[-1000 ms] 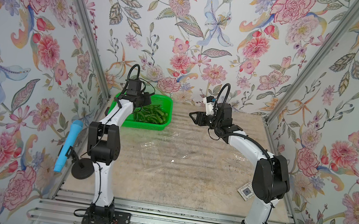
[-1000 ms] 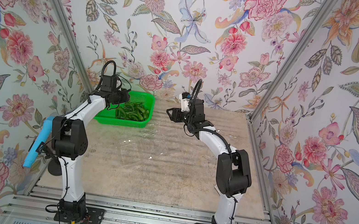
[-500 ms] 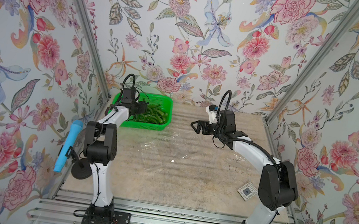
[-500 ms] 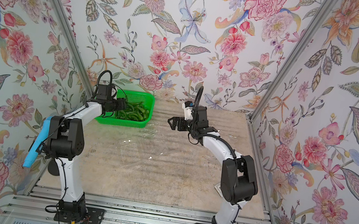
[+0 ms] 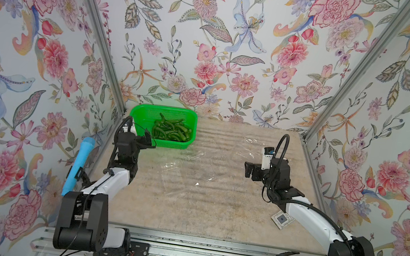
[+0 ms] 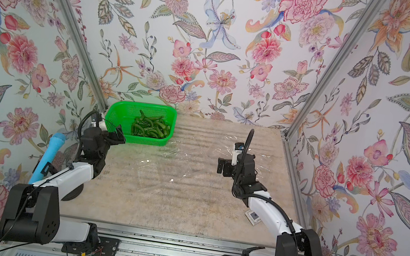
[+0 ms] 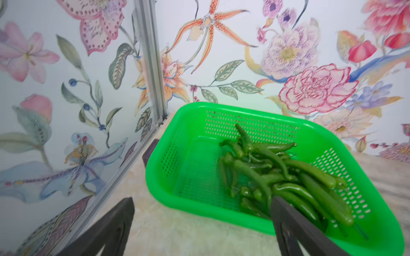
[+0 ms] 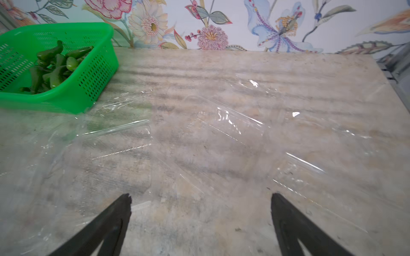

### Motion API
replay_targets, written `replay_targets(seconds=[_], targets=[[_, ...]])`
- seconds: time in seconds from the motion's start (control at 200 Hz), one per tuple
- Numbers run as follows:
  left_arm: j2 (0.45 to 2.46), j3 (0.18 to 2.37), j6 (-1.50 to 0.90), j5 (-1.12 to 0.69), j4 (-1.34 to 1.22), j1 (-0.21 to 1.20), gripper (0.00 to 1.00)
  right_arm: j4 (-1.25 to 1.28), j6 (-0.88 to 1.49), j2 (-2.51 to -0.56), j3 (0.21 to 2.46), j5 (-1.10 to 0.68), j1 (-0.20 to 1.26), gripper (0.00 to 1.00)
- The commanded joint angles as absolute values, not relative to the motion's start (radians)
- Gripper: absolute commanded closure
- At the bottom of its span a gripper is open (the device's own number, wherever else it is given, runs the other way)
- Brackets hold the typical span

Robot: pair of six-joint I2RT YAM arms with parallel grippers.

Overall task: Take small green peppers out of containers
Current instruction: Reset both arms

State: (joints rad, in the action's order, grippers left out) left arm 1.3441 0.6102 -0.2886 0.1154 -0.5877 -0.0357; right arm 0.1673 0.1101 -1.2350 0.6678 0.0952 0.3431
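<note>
The small green peppers lie heaped in a bright green perforated basket at the back left. Clear plastic containers lie on the table's middle and right, visible mostly as glints; I see no pepper inside them. My left gripper hangs open and empty at the basket's near left corner. My right gripper is open and empty above the table on the right, facing the containers.
A blue cylinder is clipped at the left wall. A small square device lies by the right arm. Flowered walls close the table on three sides, and the basket stands close to the back left corner post.
Both arms pulled back towards the front. The left gripper left the basket and opened from nearly shut. The right gripper moved right and opened wider.
</note>
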Motion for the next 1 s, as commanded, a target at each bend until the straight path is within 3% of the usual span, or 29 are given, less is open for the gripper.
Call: replay_targets(seconds=[0.0, 0.335, 0.56, 0.786, 0.996], targets=[[1.323, 0.533, -0.209, 0.176, -0.761, -0.04, 0.0, 0.245, 0.032, -1.131, 0.607, 0.283, 0.34, 0.0], [1.278, 0.255, -0.126, 0.176, -1.092, -0.041, 0.0, 0.454, -0.053, -0.991, 0.322, 0.395, 0.273, 0.0], [1.347, 0.18, -0.127, 0.182, -1.224, -0.041, 0.0, 0.704, -0.063, -1.057, 0.208, 0.239, 0.183, 0.0], [1.473, 0.099, -0.082, 0.144, -1.498, -0.037, 0.0, 0.963, -0.089, -1.267, 0.204, 0.007, 0.07, 0.0], [1.555, 0.098, -0.011, 0.172, -1.59, 0.029, 0.0, 1.207, -0.093, -1.49, 0.207, -0.178, 0.004, 0.0]])
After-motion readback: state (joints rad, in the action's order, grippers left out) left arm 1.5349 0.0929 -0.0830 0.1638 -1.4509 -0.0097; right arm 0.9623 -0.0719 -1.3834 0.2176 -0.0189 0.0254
